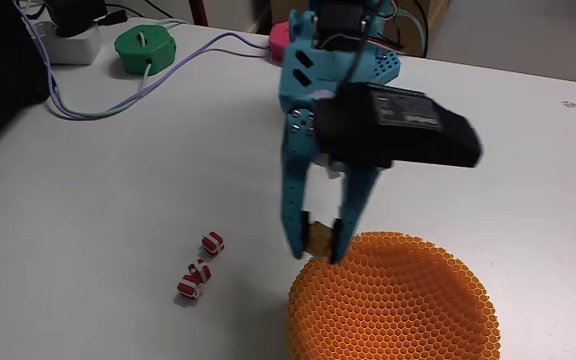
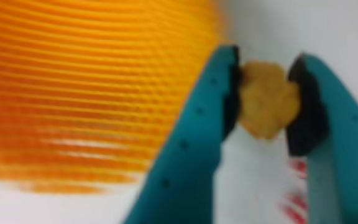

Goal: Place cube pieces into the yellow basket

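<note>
Teal two-finger gripper (image 1: pixel 320 246) was clamped on the small yellow-orange studded cube (image 2: pixel 267 99), held well above the white table (image 1: pixel 88 200) at the near rim of the large round orange-yellow honeycomb plastic basket (image 1: pixel 408 300). Red-and-white striped cube pieces (image 1: pixel 200 268) lay on the table left of the basket in the fixed view, well apart from the gripper
</note>
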`<state>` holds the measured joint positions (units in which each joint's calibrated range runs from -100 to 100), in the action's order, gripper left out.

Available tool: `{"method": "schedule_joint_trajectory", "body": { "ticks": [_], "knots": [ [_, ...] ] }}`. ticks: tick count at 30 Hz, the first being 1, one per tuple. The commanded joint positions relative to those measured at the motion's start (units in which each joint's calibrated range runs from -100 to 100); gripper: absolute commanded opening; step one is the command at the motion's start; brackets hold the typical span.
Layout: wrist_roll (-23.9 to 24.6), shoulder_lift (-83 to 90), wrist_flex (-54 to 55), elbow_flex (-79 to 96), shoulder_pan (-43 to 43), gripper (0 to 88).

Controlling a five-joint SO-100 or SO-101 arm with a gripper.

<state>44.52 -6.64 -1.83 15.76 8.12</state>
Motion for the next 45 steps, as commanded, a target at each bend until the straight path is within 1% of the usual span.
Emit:
{"method": "schedule_joint_trajectory", "body": {
  "ticks": [1,2,4,7,11,14,17,18,20,21,23,26,29,38,42,45],
  "knots": [
    [1.66,-0.75,0.44,-3.87,4.27,12.0],
    [1.07,-1.22,0.35,-3.87,5.11,19.9],
    [0.59,-1.31,0.09,-3.00,6.32,27.8],
    [-0.54,-1.12,0.27,-2.14,6.79,34.9],
    [-3.27,1.72,-2.60,-2.23,4.27,40.1],
    [-4.49,5.79,-9.72,-2.43,-0.30,39.9],
    [-5.42,10.24,-17.11,-0.50,-8.50,37.9],
    [-5.62,11.38,-18.41,1.04,-11.67,37.1],
    [-4.35,13.36,-18.41,6.53,-16.79,34.9],
    [-3.52,13.93,-17.46,9.71,-18.75,34.4],
    [-0.88,14.31,-11.90,17.60,-20.89,33.5],
    [2.49,13.08,1.31,29.35,-21.45,33.6],
    [3.71,9.20,10.08,34.26,-21.26,33.7],
    [3.57,-5.76,19.03,26.65,-20.98,32.3],
    [2.74,-11.45,22.51,21.45,-21.64,30.7],
    [2.98,-14.48,23.81,19.05,-21.64,28.3]
  ]
}}
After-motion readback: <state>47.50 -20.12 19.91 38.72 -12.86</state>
